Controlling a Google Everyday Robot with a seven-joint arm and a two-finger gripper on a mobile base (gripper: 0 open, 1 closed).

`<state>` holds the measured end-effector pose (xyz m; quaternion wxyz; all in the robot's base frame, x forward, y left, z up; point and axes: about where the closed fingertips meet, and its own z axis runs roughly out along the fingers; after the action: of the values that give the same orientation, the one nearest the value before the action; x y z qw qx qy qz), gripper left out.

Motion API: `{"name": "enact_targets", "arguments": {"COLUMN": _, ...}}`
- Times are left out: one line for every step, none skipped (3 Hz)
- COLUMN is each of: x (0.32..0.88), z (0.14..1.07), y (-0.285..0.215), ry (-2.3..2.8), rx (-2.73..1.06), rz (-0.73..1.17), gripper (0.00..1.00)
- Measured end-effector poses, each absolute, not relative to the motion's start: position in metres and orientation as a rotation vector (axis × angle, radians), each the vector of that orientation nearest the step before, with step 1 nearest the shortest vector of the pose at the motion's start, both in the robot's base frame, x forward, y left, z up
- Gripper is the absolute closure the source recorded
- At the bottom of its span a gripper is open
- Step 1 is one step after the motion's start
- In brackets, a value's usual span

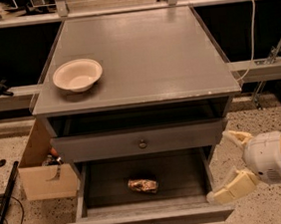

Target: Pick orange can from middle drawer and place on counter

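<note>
The counter (145, 58), a flat grey top with pale chips along its front edge, stands above the gripper (234, 163) and to its left. The only thing on it is a cream bowl (77, 74), upright near the corner farthest from the gripper. Lower down, the middle drawer (147, 221) is pulled out, and its right rail is just beside the gripper's spread fingers. On the drawer's dark bottom the orange can (142, 185) lies on its side, left of the gripper and about level with the lower finger. The speckled floor (264, 121) lies under it all and carries a cardboard box (44, 170) on the cabinet's far side from the gripper.
</note>
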<state>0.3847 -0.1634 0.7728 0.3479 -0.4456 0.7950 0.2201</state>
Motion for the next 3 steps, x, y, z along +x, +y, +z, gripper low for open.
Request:
{"name": "enact_targets", "arguments": {"x": 0.394, "z": 0.742, "y": -0.164, "ry": 2.118, "rx": -1.092, "rz": 0.532, "gripper": 0.0}}
{"name": "enact_targets", "arguments": {"x": 0.412, "z": 0.716, "y": -0.156, "ry": 2.161, "rx": -1.102, "rz": 0.499, "gripper": 0.0}}
{"name": "enact_targets", "arguments": {"x": 0.412, "z": 0.716, "y": -0.156, "ry": 2.161, "rx": -1.102, "rz": 0.499, "gripper": 0.0}}
